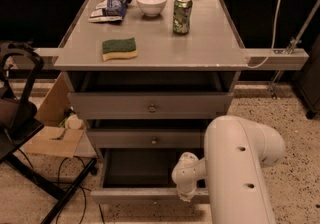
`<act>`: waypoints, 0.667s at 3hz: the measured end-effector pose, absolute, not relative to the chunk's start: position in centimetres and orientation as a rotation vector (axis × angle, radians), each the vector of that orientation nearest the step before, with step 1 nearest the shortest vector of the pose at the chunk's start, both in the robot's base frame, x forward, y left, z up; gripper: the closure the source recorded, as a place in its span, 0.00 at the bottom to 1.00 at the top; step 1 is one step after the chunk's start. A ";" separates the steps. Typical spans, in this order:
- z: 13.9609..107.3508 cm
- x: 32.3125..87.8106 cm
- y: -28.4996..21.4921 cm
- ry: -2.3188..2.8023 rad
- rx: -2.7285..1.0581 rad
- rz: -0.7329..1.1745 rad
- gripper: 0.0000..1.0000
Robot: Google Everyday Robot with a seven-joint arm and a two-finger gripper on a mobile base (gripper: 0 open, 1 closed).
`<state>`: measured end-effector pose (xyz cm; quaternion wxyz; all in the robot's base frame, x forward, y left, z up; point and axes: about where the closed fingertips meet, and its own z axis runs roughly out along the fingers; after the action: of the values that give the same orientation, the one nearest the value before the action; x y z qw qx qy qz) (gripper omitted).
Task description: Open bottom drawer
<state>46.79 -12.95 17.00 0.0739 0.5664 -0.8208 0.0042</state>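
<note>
The bottom drawer (135,196) is the lowest of three grey drawers under the table. It stands pulled out toward me, with its shallow dark tray (140,168) showing. My gripper (186,194) is at the right part of the drawer's front edge, below my white wrist (189,172). The drawer's knob is visible. My large white arm (240,168) covers the drawer's right end.
The mid-sized drawer (150,139) and the widest drawer (150,105) sit above, both slightly out. The table top (200,48) holds a sponge (119,48), a bowl (151,2), a can (182,14) and a snack bag (111,7). A black chair (15,118) and a cardboard box (52,133) stand at the left.
</note>
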 end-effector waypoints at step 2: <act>17.8 41.3 -14.8 -2.374 1.596 -0.056 1.00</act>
<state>41.35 -14.78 17.83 0.1399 0.5523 -0.8216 -0.0195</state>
